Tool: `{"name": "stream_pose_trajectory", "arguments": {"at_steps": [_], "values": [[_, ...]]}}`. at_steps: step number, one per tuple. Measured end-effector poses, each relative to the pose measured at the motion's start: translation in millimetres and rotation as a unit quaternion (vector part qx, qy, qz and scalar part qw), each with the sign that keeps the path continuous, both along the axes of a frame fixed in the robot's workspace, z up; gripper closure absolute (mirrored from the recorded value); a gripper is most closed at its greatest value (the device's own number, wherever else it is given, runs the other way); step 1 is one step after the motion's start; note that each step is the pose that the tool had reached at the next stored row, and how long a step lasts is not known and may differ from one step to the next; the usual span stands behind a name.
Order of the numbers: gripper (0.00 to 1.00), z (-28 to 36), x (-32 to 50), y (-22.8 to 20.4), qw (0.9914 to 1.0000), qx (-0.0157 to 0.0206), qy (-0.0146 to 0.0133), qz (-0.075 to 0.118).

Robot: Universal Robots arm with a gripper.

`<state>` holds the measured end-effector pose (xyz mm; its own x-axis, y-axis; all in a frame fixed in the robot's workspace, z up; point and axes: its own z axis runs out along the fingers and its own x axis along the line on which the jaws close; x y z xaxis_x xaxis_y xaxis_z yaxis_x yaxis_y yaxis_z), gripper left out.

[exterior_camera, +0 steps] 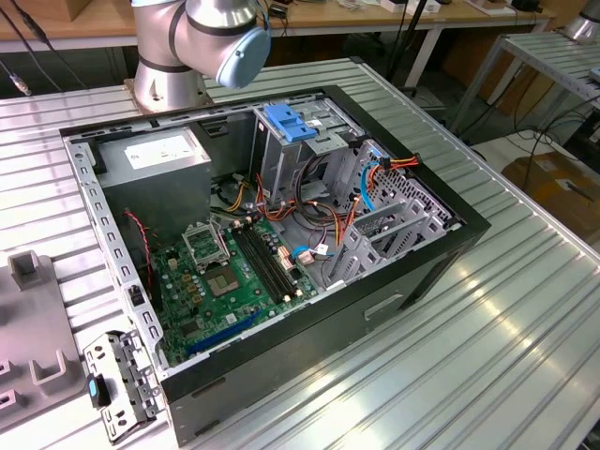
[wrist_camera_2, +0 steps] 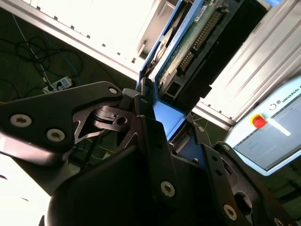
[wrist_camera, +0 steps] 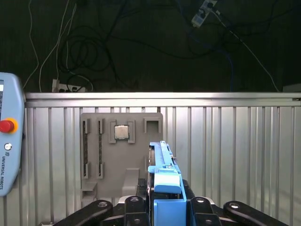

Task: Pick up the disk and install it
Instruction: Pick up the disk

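Two dark fingers [wrist_camera_2: 153, 141] of the gripper [wrist_camera_2: 168, 118] are clamped tight on the disk [wrist_camera_2: 193, 37], pinching its blue carrier rail. In the second wrist view its green circuit-board face shows, with the far end cut off. In the first wrist view it stands edge-on over the ribbed table [wrist_camera: 235, 141], its base hidden behind the gripper. The open computer case [exterior_camera: 281, 234] lies in the exterior view.

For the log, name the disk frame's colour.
Bright blue; the disk shows best in the first wrist view.
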<state>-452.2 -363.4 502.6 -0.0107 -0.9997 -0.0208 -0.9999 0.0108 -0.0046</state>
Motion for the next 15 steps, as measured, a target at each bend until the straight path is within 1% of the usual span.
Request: {"name": "stream_pose_trajectory", "arguments": {"at_steps": [11, 15], "values": [[0.63, 0.0, 11.5, 0.0, 1.00000, 0.0000, 0.0000, 0.000], [0.63, 0.0, 18.5, 0.0, 1.00000, 0.0000, 0.0000, 0.000]]}}
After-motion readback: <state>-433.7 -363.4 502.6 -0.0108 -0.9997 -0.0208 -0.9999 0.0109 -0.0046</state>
